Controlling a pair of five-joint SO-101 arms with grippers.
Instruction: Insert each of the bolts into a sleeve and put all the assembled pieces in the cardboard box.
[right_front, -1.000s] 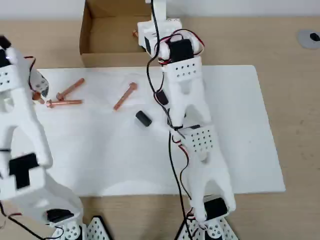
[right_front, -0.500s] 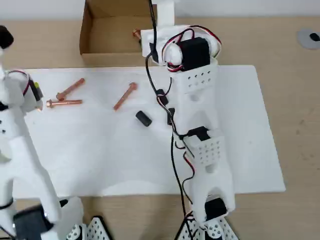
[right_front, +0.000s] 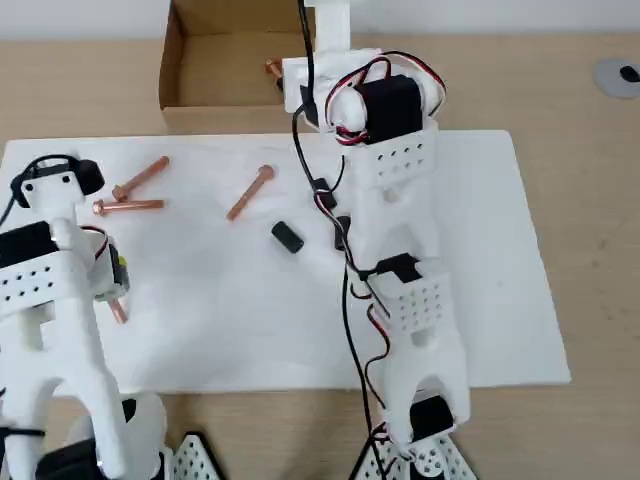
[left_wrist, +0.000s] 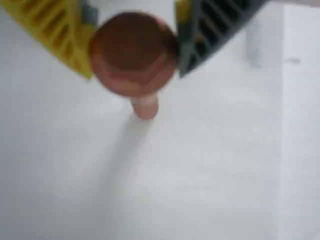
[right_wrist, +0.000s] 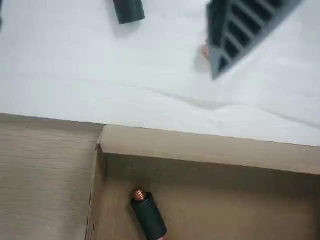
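Observation:
My left gripper (left_wrist: 135, 69) is shut on the head of a copper bolt (left_wrist: 133, 50), whose shaft points down at the white mat (left_wrist: 210, 165). In the high view this bolt (right_front: 118, 309) pokes out under the left arm at the mat's left side. Three loose bolts (right_front: 140, 178) (right_front: 128, 206) (right_front: 250, 192) lie farther back, with a black sleeve (right_front: 287, 238) near the middle. My right gripper (right_front: 293, 88) hangs open over the cardboard box (right_front: 176, 70); one dark finger (right_wrist: 235, 30) shows. An assembled bolt and sleeve (right_wrist: 149, 216) lies in the box.
The box wall (right_wrist: 200, 147) borders the mat's far edge. The right arm (right_front: 400, 230) stretches across the mat's middle. Bare wooden tabletop (right_front: 590, 220) surrounds the mat. A small grey disc (right_front: 618, 76) sits at the far right.
The left arm has swung from the far-left bolts toward the mat's near left, carrying a bolt. The right arm shifted slightly at the box, then held still.

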